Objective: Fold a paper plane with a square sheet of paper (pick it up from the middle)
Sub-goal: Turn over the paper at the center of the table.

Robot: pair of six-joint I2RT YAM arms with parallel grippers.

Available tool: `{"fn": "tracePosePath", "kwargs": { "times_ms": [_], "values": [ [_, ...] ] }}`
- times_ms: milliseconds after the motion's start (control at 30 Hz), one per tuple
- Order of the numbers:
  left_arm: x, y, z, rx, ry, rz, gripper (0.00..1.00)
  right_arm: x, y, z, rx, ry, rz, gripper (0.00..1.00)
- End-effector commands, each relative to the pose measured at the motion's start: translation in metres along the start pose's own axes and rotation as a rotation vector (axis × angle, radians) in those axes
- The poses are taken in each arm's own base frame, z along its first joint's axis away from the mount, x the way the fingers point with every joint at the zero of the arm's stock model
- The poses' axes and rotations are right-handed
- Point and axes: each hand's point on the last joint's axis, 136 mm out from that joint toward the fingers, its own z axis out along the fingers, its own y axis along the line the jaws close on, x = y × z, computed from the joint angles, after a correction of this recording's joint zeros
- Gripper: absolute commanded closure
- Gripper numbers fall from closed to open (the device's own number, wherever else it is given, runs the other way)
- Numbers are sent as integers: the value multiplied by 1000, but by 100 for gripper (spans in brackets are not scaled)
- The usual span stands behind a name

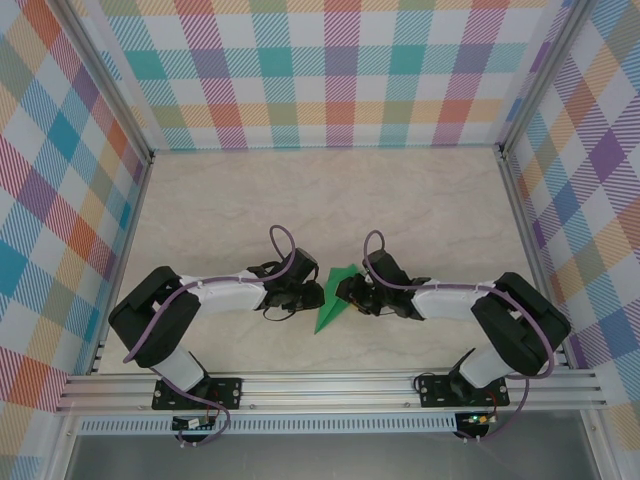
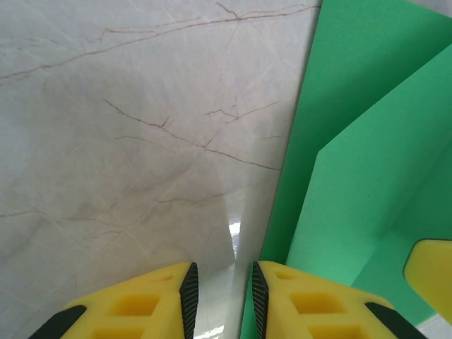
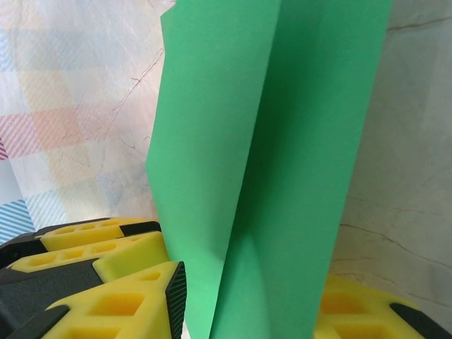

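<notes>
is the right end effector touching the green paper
Touching: right wrist view shows the green paper running between the right end effector fingers, against one pad.

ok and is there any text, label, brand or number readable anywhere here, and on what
None readable. The folded green paper is plain; the marble-look table and checked walls carry no lettering. The small dark module below the left arm's base is too small to tell.

Green paper (image 1: 327,312): plain, bright, unmarked. Folded into narrow pointed shape, long centre crease, overlapping flaps. Lies slantwise on table, midway between side edges, nearer near edge; sharp tip toward near edge, wider end toward far edge.
</notes>
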Motion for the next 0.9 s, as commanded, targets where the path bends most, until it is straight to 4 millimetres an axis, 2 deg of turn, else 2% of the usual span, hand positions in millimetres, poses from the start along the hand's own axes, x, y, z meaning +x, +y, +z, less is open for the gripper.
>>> {"fn": "tracePosePath", "kwargs": {
  "times_ms": [0, 133, 267, 400, 467, 567, 667, 867],
  "values": [
    [2, -5, 0, 14, -1, 8, 71, -6, 14, 4, -41, -35, -50, 63],
    [0, -5, -2, 13, -15, 2, 70, -6, 16, 8, -33, -49, -70, 68],
    [-3, -7, -7, 24, -38, -7, 69, -6, 19, 11, -22, -55, -94, 79],
    [-10, -12, -21, 57, -89, -9, 66, -7, 28, 6, -18, -66, -153, 93],
    [-13, -10, -31, 54, -122, -10, 65, -7, 32, -2, 4, -78, -192, 93],
    [-20, -2, -52, 20, -186, -7, 63, -11, 38, -22, 68, -90, -257, 93],
    [-26, 11, -72, -31, -252, -8, 60, -16, 39, -56, 214, -92, -371, 92],
    [-31, 51, -103, -136, -357, -81, 55, -43, 0, -142, 772, -105, -506, 90]
  ]
}}
